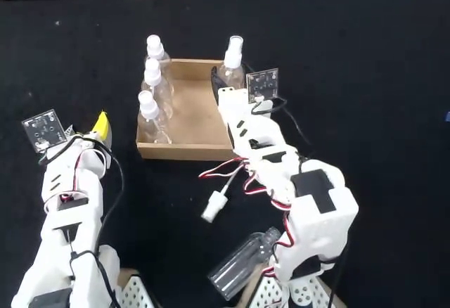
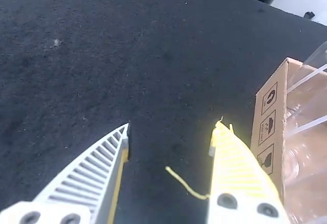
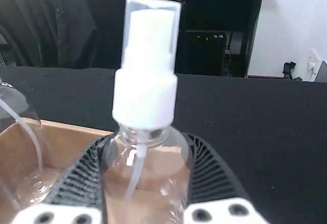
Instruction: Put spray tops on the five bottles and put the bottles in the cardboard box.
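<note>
- Three bottles (image 1: 156, 86) with spray tops are seen standing in a row along the left wall of the cardboard box (image 1: 197, 119), in the upper middle of the high view.
- A fourth bottle (image 1: 234, 65), also topped, is held at the box's upper right corner by the right gripper (image 1: 225, 77); whether it rests on the box floor cannot be told.
- A fifth bottle (image 1: 246, 262), without a top, is seen lying on its side on the table (image 1: 365, 76) at the lower middle of the frame. A loose spray top (image 1: 214, 206) lies just above it, apart from it.
- The left gripper (image 1: 100, 126) is found at the left of the frame, near the box's lower left corner but not touching it.
- In the left wrist view, the left gripper (image 2: 173, 132) is shown with its jaws spread apart and nothing between them, over bare table (image 2: 102, 40). The box (image 2: 268, 124) wall is seen just beside the yellow finger.
- In the right wrist view, the right gripper (image 3: 145, 175) is shown clamped on the fourth bottle (image 3: 145, 150) below its white top (image 3: 148, 70), with the box (image 3: 66, 132) behind.
- The step in hand is judged to be the placing of the fourth bottle in the box; four of the five bottles are counted as topped.
- Next, an upright release of that bottle is called for. The loose spray top must then be fitted to the fifth bottle, which probably has to be stood up and steadied by one gripper while the top is set by the other.
</note>
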